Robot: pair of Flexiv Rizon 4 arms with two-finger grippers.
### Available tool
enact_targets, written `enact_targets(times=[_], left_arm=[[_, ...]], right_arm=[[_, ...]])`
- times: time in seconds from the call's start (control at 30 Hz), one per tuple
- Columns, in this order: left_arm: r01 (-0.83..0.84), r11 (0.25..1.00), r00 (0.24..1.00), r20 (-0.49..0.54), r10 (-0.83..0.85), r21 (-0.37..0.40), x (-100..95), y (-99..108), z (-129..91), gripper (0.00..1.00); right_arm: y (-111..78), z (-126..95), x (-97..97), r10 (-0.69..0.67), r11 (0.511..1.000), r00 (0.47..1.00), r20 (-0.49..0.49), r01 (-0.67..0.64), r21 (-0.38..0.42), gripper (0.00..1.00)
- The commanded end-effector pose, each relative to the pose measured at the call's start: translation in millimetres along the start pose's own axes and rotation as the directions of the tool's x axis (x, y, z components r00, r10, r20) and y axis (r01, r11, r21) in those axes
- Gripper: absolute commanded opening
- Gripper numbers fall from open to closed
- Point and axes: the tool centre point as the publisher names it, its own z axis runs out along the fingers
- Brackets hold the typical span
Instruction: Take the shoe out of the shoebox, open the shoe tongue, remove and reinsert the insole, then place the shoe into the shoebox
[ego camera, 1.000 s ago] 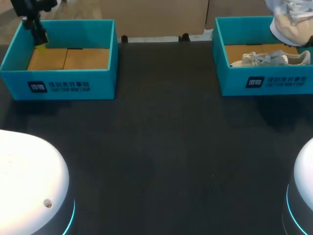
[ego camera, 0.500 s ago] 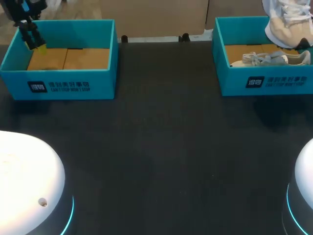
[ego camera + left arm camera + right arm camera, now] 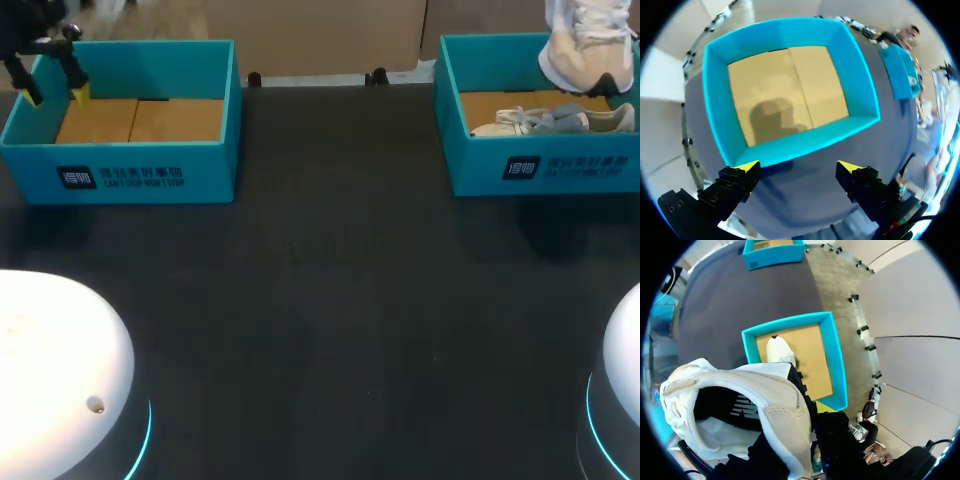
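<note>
A white and beige shoe hangs above the right blue shoebox, partly cut off by the head view's edge. In the right wrist view that shoe fills the foreground, and my right gripper is shut on its collar, with one yellow tip showing. A second shoe lies on its side inside that box. My left gripper hovers open over the left wall of the left shoebox. In its wrist view the left gripper holds nothing and the box has only a cardboard floor.
The two shoeboxes stand at the table's far corners, with dark tabletop between and in front of them. Two white, rounded arm bases sit at the near corners.
My left gripper has shifted left, from inside the left box to above its left wall, and turned. The held shoe has come down a little over the right box.
</note>
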Motion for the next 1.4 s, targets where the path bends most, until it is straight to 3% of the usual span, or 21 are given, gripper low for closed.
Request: enact_targets(times=[0.03,0.27,0.47,0.8,1.07,1.23,1.4], left_arm=[[0.626,0.704,0.712,0.121,-0.692,0.336,4.8,11,-2,1.0],[0.625,0.704,0.712,0.124,-0.692,0.338,4.7,11,-2,1.0],[0.625,0.704,0.712,0.124,-0.692,0.338,4.7,11,-2,1.0],[0.625,0.704,0.712,0.124,-0.692,0.338,4.7,11,-2,1.0],[0.625,0.704,0.712,0.124,-0.692,0.338,4.7,11,-2,1.0],[0.625,0.704,0.712,0.124,-0.692,0.338,4.7,11,-2,1.0],[0.625,0.704,0.712,0.124,-0.692,0.338,4.7,11,-2,1.0]], right_arm=[[-1.1,1,-11.1,0.022,1.0,1.0,0.0,-0.022,-0.001,0.0],[-9.2,11,-33.0,-0.053,0.998,0.996,0.066,0.054,-0.011,0.0],[-17.9,34,-53.9,-0.098,0.995,0.994,0.046,0.099,-0.007,0.0],[-31.4,83,-58.0,-0.127,0.991,0.991,0.048,0.129,-0.041,0.0],[-45.2,100,-73.1,-0.112,0.992,0.991,0.075,0.116,-0.045,0.0],[-58.1,112,-86.5,-0.031,0.999,0.999,0.045,0.032,-0.024,0.0],[-79.4,123,-91.5,0.171,0.985,0.985,-0.032,-0.171,0.012,0.0]])
